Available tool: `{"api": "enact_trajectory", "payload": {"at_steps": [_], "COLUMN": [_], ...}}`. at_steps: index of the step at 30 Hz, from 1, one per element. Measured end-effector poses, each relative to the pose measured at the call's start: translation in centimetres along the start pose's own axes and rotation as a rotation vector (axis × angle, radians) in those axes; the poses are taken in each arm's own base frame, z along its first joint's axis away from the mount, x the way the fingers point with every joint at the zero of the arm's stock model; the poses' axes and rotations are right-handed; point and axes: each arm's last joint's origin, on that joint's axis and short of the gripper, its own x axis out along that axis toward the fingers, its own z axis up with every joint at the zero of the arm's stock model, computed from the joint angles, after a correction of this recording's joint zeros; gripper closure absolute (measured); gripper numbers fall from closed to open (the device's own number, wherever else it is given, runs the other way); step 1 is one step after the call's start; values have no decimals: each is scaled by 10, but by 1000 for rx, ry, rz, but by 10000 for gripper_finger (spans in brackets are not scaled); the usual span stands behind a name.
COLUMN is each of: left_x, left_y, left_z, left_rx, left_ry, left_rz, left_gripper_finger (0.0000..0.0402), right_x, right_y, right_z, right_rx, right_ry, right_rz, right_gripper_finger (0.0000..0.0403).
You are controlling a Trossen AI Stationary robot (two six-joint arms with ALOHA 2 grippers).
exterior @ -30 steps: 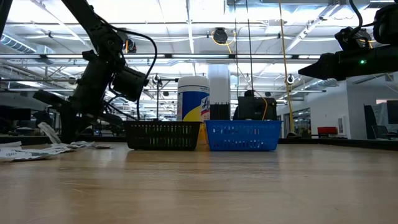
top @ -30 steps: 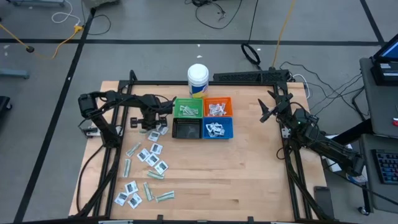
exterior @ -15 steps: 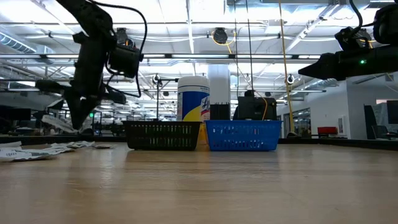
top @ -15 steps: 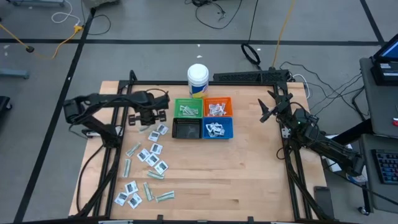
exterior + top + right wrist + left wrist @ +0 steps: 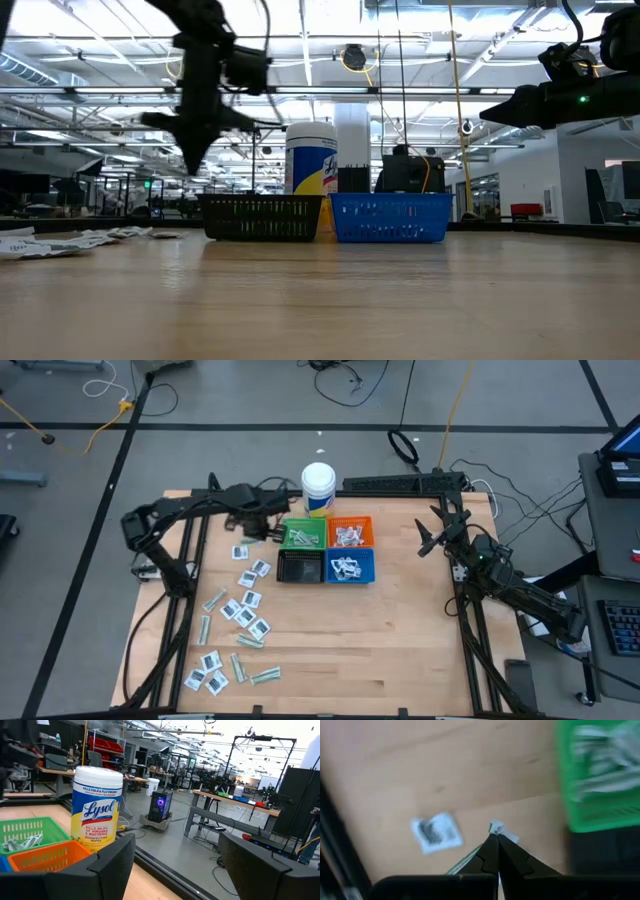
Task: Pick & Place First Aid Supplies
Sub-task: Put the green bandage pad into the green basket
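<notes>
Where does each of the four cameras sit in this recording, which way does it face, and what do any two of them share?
High view: overhead, looking straight down on the wooden table; both dark arms show.
Low view: at tabletop height, facing the room; the left gripper hangs up and to the left of the black mesh bin.
Left wrist view: looks down past shut fingers pinching a slim pale-green strip, beside the green mesh bin.
Right wrist view: looks past open fingers at the white cylindrical wipes tub.
Shared: the tub and green bin also appear in the high view.
</notes>
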Motion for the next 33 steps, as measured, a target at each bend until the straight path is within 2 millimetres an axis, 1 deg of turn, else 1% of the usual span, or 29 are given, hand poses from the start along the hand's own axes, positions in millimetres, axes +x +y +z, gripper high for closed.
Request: {"api": "enact_trajectory", "payload": {"at_steps": [4,7,11,15,18,22,24,27,30,33], "left_x": [-10,-17,-22,-23,-15,3,11,18,19,19], "left_y": [-31,-54,-81,-97,-106,-119,-123,-127,-127,-127], "left_z": [23,35,43,43,42,40,39,38,38,38], "left_rx": [237,418,600,715,766,796,800,762,731,732], "left_ry": [-41,-73,-90,-113,-125,-133,-131,-126,-124,-142], "left_rz": [-36,-70,-133,-147,-136,-100,-78,-51,-48,-23], "left_gripper_finger": [401,401,401,401,401,401,401,399,385,355], "right_x": [0,0,0,0,0,0,0,0,0,0], "right_y": [0,0,0,0,0,0,0,0,0,0], "right_z": [0,0,0,0,0,0,0,0,0,0], "right_rx": [0,0,0,0,0,0,0,0,0,0], "right_ry": [0,0,0,0,0,-1,0,0,0,0], "right_rz": [0,0,0,0,0,0,0,-1,-1,-1], "right_gripper_finger": [124,124,124,124,124,124,124,124,124,124]}}
